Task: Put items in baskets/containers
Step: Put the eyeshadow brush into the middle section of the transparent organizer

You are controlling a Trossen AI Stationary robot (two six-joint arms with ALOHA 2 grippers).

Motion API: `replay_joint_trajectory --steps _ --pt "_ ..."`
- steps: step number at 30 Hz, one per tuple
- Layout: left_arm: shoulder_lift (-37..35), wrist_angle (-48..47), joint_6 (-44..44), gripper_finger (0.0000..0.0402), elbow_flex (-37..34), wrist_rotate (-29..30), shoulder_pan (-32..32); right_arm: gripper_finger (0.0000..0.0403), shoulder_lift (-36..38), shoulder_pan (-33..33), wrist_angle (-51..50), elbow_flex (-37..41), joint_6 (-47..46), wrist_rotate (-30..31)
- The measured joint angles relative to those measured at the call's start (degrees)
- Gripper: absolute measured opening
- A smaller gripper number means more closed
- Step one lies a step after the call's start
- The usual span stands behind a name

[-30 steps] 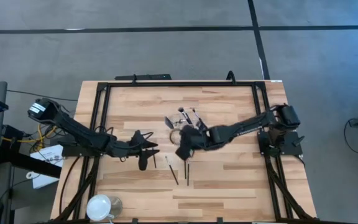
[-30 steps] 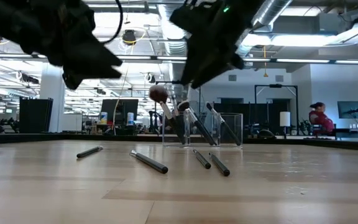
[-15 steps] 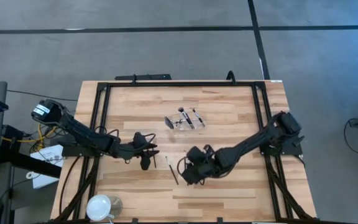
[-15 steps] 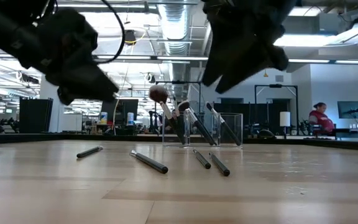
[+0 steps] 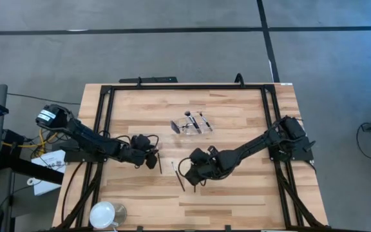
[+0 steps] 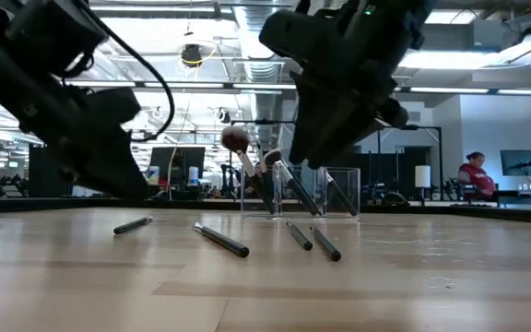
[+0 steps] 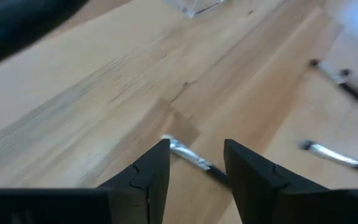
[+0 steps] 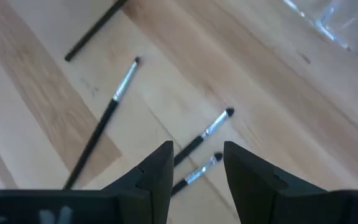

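High view: the left gripper and right gripper hang low over the pale wooden tabletop, with a loose slim dark-handled makeup brush between them. The small clear plastic tray sits further back, some brushes already in it. The arms could collide, being so near.

Low view: four brushes lie before the tray; a sideways nudge might roll them.

Left wrist view: jaws parted, empty, straddling a silver-ferruled brush.

Right wrist view: jaws parted, empty, over two close-lying brushes; closing could catch both.

No legible writing anywhere.
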State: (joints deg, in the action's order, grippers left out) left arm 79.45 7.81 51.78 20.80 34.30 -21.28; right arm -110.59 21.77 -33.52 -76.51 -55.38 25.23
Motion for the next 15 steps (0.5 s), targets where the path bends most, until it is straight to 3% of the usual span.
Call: replay_joint_trajectory --steps 11,15 --pt "10.61 6.88 1.53 0.0144 0.19 3.36 0.27 0.0127 0.11 -2.88 1.5 -0.02 4.86 -1.31" --pt "11.29 6.87 -0.28 0.0108 0.22 3.48 1.74 0.0127 0.11 -3.18 1.47 -0.02 4.9 -1.36"
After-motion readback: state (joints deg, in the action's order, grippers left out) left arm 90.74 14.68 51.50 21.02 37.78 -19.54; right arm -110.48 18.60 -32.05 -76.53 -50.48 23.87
